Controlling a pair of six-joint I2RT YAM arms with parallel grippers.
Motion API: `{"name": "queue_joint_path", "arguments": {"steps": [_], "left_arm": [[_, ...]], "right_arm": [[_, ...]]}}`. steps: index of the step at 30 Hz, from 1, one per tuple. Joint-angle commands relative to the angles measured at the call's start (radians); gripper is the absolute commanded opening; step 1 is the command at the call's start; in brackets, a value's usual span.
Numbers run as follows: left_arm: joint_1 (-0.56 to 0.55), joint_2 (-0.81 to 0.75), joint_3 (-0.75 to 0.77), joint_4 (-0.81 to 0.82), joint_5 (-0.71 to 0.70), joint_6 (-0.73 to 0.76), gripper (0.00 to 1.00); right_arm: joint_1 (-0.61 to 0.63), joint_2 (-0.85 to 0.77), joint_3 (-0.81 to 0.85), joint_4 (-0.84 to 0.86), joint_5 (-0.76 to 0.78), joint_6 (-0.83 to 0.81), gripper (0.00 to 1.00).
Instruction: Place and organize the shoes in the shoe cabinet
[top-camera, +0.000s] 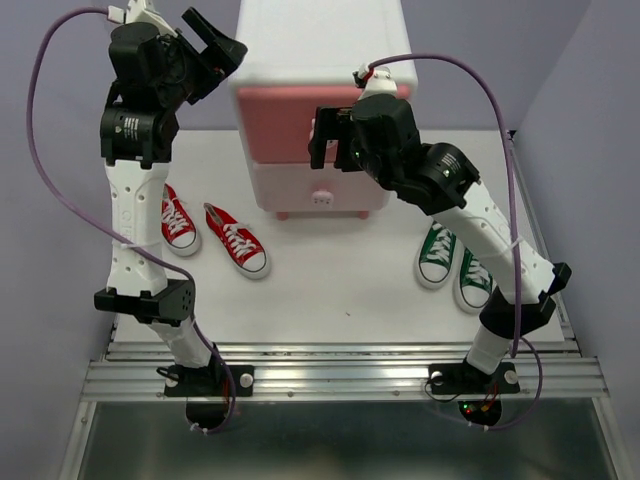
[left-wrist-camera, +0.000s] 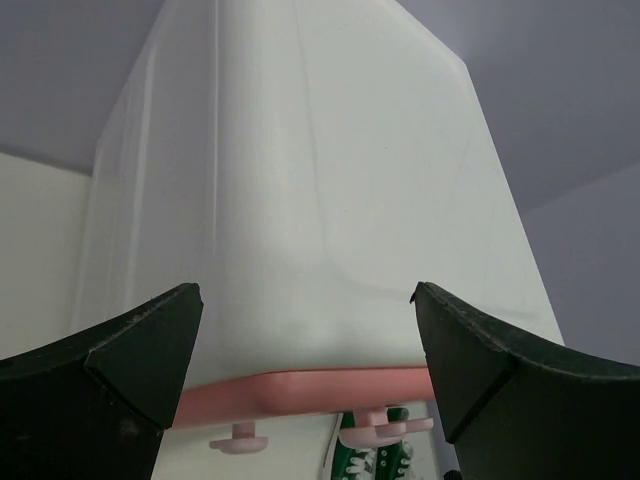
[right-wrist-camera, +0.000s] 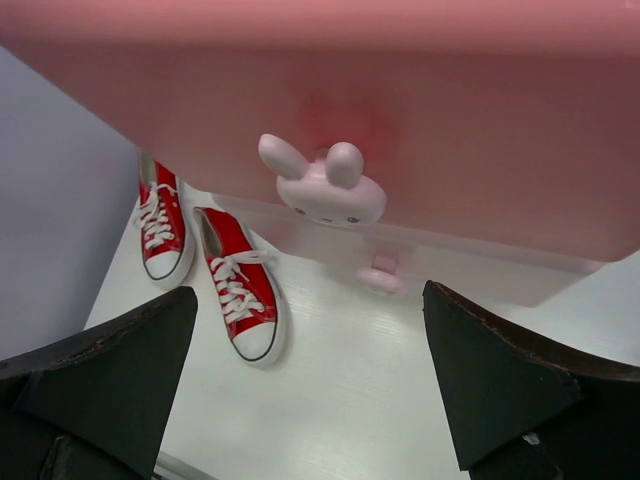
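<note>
While all four shoes lie out on the table (top-camera: 340, 290), the shoe cabinet (top-camera: 320, 40) stands at the upper centre of the top view with both drawers looking closed, so I judge the step in hand to be opening a drawer.

The right gripper (right-wrist-camera: 308, 300) hangs in front of the darker pink upper drawer (top-camera: 275, 115) with its fingers spread wide and nothing between them. In the right wrist view the bunny knob (right-wrist-camera: 325, 185) sits just above the middle of the frame, straight ahead of the gap and apart from both fingers. Its face runs roughly across the frame, along the line from one finger to the other, with the ears tipped toward the upper left. That is the relation the coming move turns on: the knob lies dead ahead, so a forward reach should bring the fingers either side of it.

The left gripper (top-camera: 222, 45) is also parted and empty, high at the upper left of the top view. It sits beside the cabinet's white side wall, well off any knob, so the right arm is the nearer one.

The red pair (top-camera: 238, 240) lies left of centre, toes toward the bottom of the frame. The green pair (top-camera: 437, 255) lies at the right, partly under the right arm.
</note>
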Motion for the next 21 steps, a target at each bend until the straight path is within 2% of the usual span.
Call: {"name": "queue_joint_path", "arguments": {"steps": [1, 6, 13, 17, 21], "left_arm": [[-0.025, 0.023, -0.006, 0.054, 0.057, 0.061, 0.99], [-0.028, 0.069, -0.002, 0.071, 0.122, 0.049, 0.99], [-0.044, 0.088, -0.032, 0.031, 0.123, 0.073, 0.98], [-0.048, 0.085, -0.069, 0.019, 0.116, 0.093, 0.93], [-0.054, 0.083, -0.092, 0.000, 0.112, 0.105, 0.92]], "right_arm": [[0.008, 0.025, 0.034, 0.010, 0.097, 0.031, 1.00], [0.008, 0.056, 0.034, 0.016, 0.091, 0.047, 1.00], [0.008, 0.071, -0.008, 0.058, 0.175, 0.086, 1.00], [0.008, 0.107, 0.024, 0.095, 0.221, 0.081, 1.00], [0.008, 0.159, 0.074, 0.098, 0.246, 0.084, 1.00]]}}
